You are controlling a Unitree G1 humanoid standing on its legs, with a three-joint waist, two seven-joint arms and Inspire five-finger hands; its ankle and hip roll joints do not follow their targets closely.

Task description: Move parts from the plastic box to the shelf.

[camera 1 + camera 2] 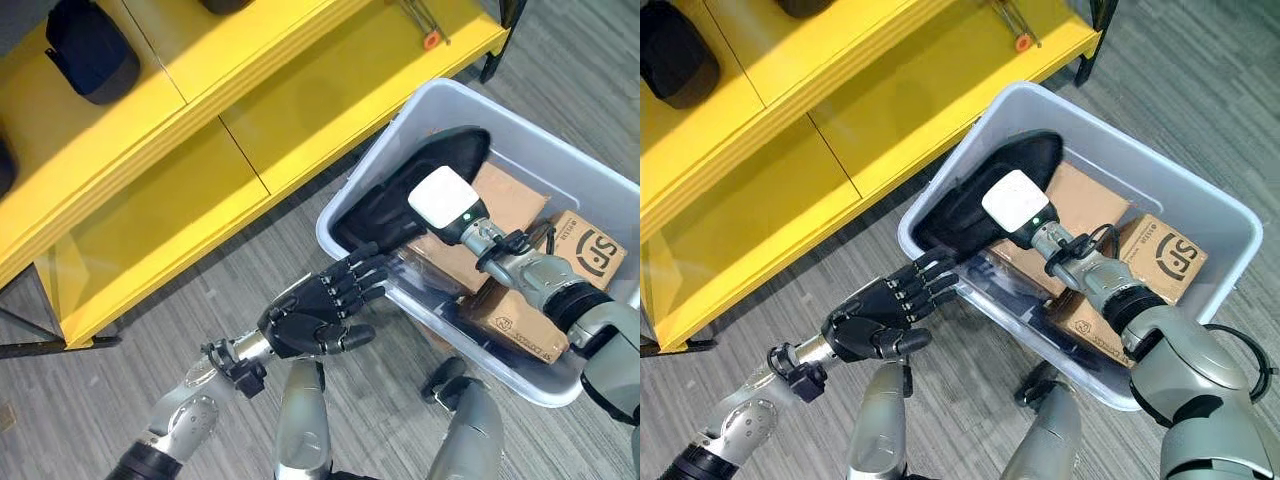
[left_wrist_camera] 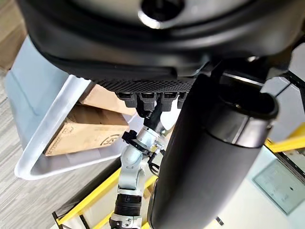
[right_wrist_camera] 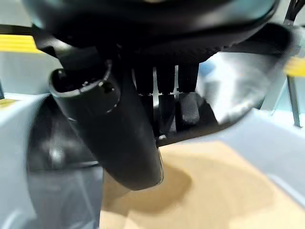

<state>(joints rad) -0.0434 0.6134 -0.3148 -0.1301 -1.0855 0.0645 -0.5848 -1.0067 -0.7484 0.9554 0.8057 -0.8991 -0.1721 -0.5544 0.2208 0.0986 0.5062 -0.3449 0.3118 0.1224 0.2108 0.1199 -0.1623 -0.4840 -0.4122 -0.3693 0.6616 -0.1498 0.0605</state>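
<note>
Inside the grey plastic box (image 1: 590, 190), a long black curved part (image 1: 420, 180) leans along the wall nearest the yellow shelf (image 1: 250, 120). Cardboard cartons (image 1: 520, 300) lie beside and under it. The right hand (image 1: 442, 200) grips the part. The left hand (image 1: 315, 310) hovers at the box's rim, fingers straight.

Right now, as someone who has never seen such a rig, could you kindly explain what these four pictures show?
A humanoid robot looks down at its own arms. Two pictures come from cameras on its head, two from its wrists. A grey plastic box stands on a cardboard carton beside a yellow shelf. It holds cardboard cartons and a large black part. The right hand reaches into the box and grips that part. The left hand hovers open at the box's rim. Another black part sits on the shelf.
</note>
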